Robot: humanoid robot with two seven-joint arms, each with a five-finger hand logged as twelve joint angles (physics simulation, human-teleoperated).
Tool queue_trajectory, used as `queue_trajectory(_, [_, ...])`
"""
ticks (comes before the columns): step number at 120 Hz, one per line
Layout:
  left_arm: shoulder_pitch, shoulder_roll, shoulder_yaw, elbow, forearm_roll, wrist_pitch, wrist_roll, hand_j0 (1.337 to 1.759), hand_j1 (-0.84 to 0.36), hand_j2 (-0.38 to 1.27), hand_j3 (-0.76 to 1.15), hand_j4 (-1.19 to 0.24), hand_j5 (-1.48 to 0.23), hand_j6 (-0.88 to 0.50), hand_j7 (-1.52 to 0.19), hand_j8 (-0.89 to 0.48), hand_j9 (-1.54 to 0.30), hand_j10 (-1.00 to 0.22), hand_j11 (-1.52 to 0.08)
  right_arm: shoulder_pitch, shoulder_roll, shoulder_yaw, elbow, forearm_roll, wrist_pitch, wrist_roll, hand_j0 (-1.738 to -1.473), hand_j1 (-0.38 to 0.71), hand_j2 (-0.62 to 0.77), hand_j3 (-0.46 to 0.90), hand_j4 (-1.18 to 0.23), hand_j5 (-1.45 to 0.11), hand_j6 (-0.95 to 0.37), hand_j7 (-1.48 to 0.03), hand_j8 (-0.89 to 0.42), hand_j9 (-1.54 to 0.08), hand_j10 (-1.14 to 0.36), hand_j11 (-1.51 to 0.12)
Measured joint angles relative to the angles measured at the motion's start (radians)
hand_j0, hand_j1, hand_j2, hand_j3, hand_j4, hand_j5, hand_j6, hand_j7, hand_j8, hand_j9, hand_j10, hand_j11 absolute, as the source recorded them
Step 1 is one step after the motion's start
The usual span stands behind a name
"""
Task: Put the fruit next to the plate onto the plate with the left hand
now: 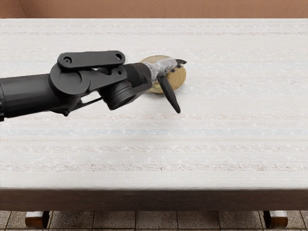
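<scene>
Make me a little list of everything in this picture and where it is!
table: pale striped top, dark front edge
plate: tan and round, towards the far side of the table, partly hidden
left hand: over the plate, on a black arm coming in from the left
fruit: none in sight; it could be hidden by the hand
right arm: not in the picture

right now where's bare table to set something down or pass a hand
Free: the table right of the plate, the front strip below the left arm, and the far strip behind the plate. Crowded: the plate, partly covered by the left hand, with the arm spanning the left middle.
</scene>
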Motion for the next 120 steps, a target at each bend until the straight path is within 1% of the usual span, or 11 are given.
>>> queue_trajectory(8, [0.000, 0.091, -0.030, -0.124, -0.048, 0.013, 0.028, 1.658, 0.33, 0.01, 0.00, -0.02, -0.03, -0.02, -0.03, -0.02, -0.03, -0.02, -0.03, 0.000, 0.000, 0.000, 0.000, 0.000, 0.000, 0.000, -1.658, -0.31, -0.01, 0.00, -0.03, -0.04, -0.03, -0.04, -0.03, -0.04, -0.03, -0.04])
queue_trajectory(19, [-0.002, 0.195, -0.058, -0.265, -0.122, 0.017, 0.046, 1.658, 0.34, 0.01, 0.00, -0.01, -0.02, -0.01, -0.02, -0.01, -0.02, -0.01, -0.02, 0.000, 0.000, 0.000, 0.000, -0.001, 0.000, -0.001, -1.658, -0.31, -0.01, 0.00, -0.03, -0.04, -0.03, -0.04, -0.03, -0.04, -0.03, -0.04])
queue_trajectory(29, [0.000, 0.284, -0.076, -0.360, -0.193, 0.004, 0.055, 1.658, 0.34, 0.01, 0.00, -0.01, -0.01, -0.01, -0.01, -0.01, -0.01, -0.01, -0.01, 0.000, 0.000, 0.000, 0.000, -0.001, 0.000, -0.001, -1.658, -0.31, -0.01, 0.00, -0.03, -0.04, -0.03, -0.04, -0.03, -0.04, -0.03, -0.04])
queue_trajectory(38, [0.006, 0.386, -0.090, -0.406, -0.270, -0.061, 0.060, 1.658, 0.34, 0.00, 0.00, -0.01, -0.01, -0.01, -0.01, -0.01, -0.01, -0.01, -0.01, 0.001, 0.000, 0.000, 0.000, 0.000, 0.000, -0.001, -1.658, -0.31, -0.01, 0.00, -0.03, -0.04, -0.03, -0.04, -0.03, -0.04, -0.03, -0.04])
queue_trajectory(43, [0.010, 0.432, -0.096, -0.421, -0.308, -0.108, 0.062, 1.658, 0.34, 0.00, 0.00, 0.00, -0.01, 0.00, -0.01, -0.01, -0.01, 0.00, -0.01, 0.001, 0.000, 0.000, 0.000, 0.000, 0.000, -0.001, -1.658, -0.31, -0.01, 0.00, -0.03, -0.04, -0.03, -0.04, -0.03, -0.04, -0.03, -0.04])
queue_trajectory(49, [0.044, 0.482, -0.108, -0.432, -0.343, -0.167, 0.063, 1.658, 0.35, 0.00, 0.00, 0.00, 0.00, 0.00, 0.00, 0.00, 0.00, 0.00, 0.00, 0.001, 0.000, 0.000, 0.000, 0.000, 0.000, -0.001, -1.658, -0.31, -0.01, 0.00, -0.03, -0.04, -0.03, -0.04, -0.03, -0.04, -0.03, -0.04])
queue_trajectory(67, [0.073, 0.577, -0.135, -0.446, -0.406, -0.318, 0.066, 1.658, 0.35, 0.00, 0.00, 0.00, 0.00, 0.00, 0.00, 0.00, 0.00, 0.00, 0.00, 0.001, 0.000, 0.001, 0.000, 0.000, 0.000, -0.001, -1.658, -0.31, -0.01, 0.00, -0.03, -0.04, -0.03, -0.04, -0.03, -0.04, -0.03, -0.04])
queue_trajectory(82, [0.078, 0.697, -0.142, -0.445, -0.490, -0.477, 0.121, 1.658, 0.35, 0.00, 0.00, 0.00, 0.00, 0.00, 0.00, 0.00, 0.00, 0.00, 0.00, 0.001, 0.000, 0.001, 0.000, 0.000, 0.000, -0.001, -1.658, -0.31, -0.01, 0.00, -0.03, -0.04, -0.03, -0.04, -0.03, -0.04, -0.03, -0.04])
queue_trajectory(89, [0.089, 0.734, -0.143, -0.444, -0.523, -0.537, 0.138, 1.658, 0.35, 0.00, 0.00, 0.00, 0.00, 0.00, 0.00, 0.00, 0.00, 0.00, 0.00, 0.001, 0.000, 0.001, 0.001, 0.000, 0.000, -0.001, -1.658, -0.31, -0.01, 0.00, -0.03, -0.04, -0.03, -0.04, -0.03, -0.04, -0.03, -0.04])
queue_trajectory(112, [0.120, 0.823, -0.144, -0.439, -0.562, -0.625, 0.158, 1.658, 0.35, 0.00, 0.00, 0.00, 0.00, 0.00, 0.00, 0.00, 0.00, 0.00, 0.00, 0.001, 0.000, 0.001, 0.001, 0.000, 0.000, -0.001, -1.658, -0.31, -0.01, 0.00, -0.03, -0.04, -0.03, -0.04, -0.03, -0.04, -0.03, -0.04])
queue_trajectory(120, [0.131, 0.830, -0.144, -0.430, -0.566, -0.660, 0.164, 1.658, 0.35, 0.00, 0.00, 0.00, 0.00, 0.00, 0.00, 0.00, 0.00, 0.00, 0.00, 0.001, 0.000, 0.001, 0.001, 0.000, 0.000, -0.001, -1.658, -0.31, -0.01, 0.00, -0.03, -0.04, -0.03, -0.04, -0.03, -0.04, -0.03, -0.04])
